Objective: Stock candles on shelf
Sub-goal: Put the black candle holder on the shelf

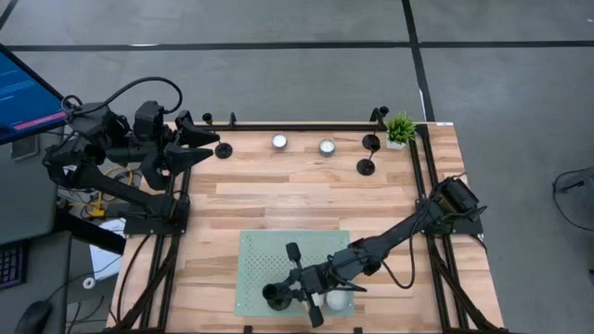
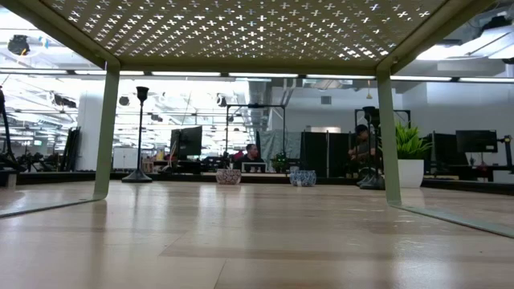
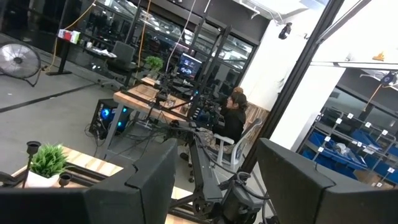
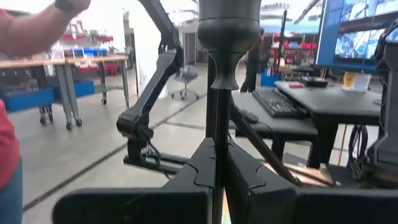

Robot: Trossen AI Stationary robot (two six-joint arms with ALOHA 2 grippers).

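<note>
Right claw point(image 1: 295, 275): over shelf point(image 1: 255, 269), closed on black candlestick point(image 4: 219, 93); one candle point(image 1: 336, 300) just beside it. Left claw point(image 1: 206, 146): parted, empty, at desk point(image 1: 297, 199) edge.

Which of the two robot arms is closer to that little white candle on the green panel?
The right. The right gripper is over the green shelf, just beside the candle lying there. The left gripper waits far off at the table's opposite back corner.

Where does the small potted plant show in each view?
High view: potted plant at the table's far right corner.
Low view: right of the shelf's right leg.
Left wrist view: lower left.
Right wrist view: absent; right gripper clasps a candlestick.
Shared landmark: the table it stands on.
</note>
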